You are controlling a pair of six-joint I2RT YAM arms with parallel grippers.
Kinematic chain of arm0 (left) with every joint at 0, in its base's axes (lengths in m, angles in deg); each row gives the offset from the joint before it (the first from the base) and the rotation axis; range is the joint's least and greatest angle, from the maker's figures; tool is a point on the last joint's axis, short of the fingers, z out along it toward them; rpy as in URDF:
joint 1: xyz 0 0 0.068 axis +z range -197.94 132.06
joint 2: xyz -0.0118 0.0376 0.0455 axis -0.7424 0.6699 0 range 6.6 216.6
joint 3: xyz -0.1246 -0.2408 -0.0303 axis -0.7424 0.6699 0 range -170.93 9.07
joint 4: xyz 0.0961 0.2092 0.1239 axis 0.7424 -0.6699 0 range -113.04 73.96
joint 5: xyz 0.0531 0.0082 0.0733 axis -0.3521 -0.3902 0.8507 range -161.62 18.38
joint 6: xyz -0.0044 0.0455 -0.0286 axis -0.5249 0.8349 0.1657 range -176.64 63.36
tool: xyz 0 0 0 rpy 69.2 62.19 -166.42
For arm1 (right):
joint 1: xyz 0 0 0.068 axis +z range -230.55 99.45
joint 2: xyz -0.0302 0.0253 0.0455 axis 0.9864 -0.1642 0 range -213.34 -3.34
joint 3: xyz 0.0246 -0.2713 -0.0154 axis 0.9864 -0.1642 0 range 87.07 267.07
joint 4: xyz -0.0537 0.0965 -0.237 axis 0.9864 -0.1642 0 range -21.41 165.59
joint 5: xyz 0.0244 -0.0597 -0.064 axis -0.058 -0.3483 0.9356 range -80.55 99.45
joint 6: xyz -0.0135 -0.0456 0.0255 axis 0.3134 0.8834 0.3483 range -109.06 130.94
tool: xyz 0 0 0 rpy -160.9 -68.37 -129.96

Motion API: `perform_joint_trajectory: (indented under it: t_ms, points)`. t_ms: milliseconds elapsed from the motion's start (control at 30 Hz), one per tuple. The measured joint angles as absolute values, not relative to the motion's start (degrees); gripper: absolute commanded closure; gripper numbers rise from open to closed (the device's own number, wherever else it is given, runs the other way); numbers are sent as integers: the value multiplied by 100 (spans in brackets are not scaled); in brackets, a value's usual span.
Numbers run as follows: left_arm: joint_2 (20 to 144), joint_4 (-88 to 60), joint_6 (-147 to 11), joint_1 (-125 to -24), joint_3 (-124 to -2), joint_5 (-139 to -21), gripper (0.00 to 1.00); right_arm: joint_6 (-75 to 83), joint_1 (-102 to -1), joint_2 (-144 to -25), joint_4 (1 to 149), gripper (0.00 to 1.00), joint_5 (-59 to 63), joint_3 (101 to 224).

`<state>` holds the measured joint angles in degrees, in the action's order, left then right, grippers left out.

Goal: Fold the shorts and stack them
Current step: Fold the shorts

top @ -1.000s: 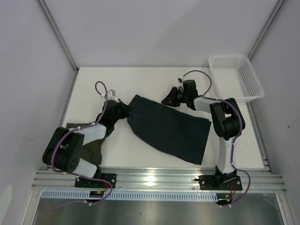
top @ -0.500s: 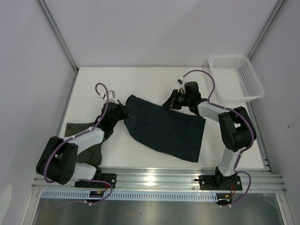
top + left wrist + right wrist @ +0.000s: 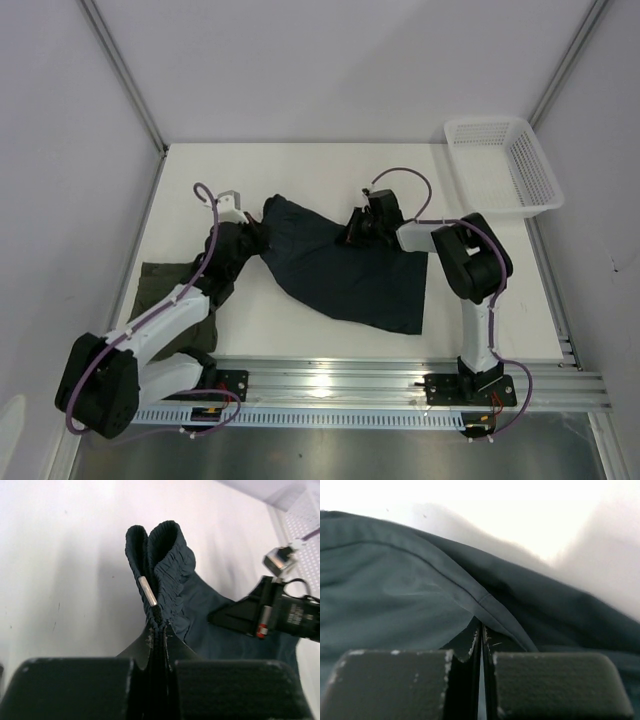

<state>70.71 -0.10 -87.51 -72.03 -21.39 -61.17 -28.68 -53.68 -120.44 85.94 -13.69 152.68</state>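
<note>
The dark navy-teal shorts [image 3: 350, 272] lie spread across the middle of the white table [image 3: 300, 170]. My left gripper [image 3: 255, 238] is shut on the gathered elastic waistband at their left corner, which stands bunched above the tips in the left wrist view [image 3: 159, 629]. My right gripper [image 3: 358, 228] is shut on the upper edge of the same shorts; a stitched hem [image 3: 490, 602] runs over its tips [image 3: 482, 626]. The olive-green shorts [image 3: 152, 275] lie at the table's left, partly under my left arm.
A white plastic mesh basket [image 3: 545, 180] stands at the back right corner. Grey walls close in the table's left, back and right sides. The metal rail [image 3: 340, 375] with both arm bases runs along the near edge.
The left gripper has risen and the right one has come down, the navy shorts shifting slightly left. The cloth's right side has drawn in.
</note>
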Motion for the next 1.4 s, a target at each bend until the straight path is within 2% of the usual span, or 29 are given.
perform_joint_trajectory:
  t_ms: [333, 533, 700, 1100, 1200, 1233, 1400]
  points:
    - [6481, -336, -8301, -7433, -2198, -6127, 100, -3154, -4924, -12308, 8675, 100, -1085, 15672]
    - [6623, -467, -7988, -7894, -2462, -5929, 100, -3218, -4771, -12357, 8471, 88, -1041, 15882]
    - [6661, -635, -7811, -8113, -2604, -5666, 100, -3161, -4846, -12214, 8178, 84, -1034, 15996]
    - [6665, -993, -7501, -8556, -2897, -5085, 100, -2726, -5455, -9998, 7300, 81, -897, 14925]
    - [6726, -1044, -7426, -8679, -2998, -4967, 100, -2544, -5805, -9657, 6876, 73, -748, 14540]
    - [6752, -1055, -7405, -8725, -3039, -4921, 100, -2488, -5886, -9557, 6764, 65, -706, 14380]
    - [6901, -1077, -7245, -9013, -3225, -4681, 100, -2247, -6522, -8833, 6058, 52, -350, 13572]
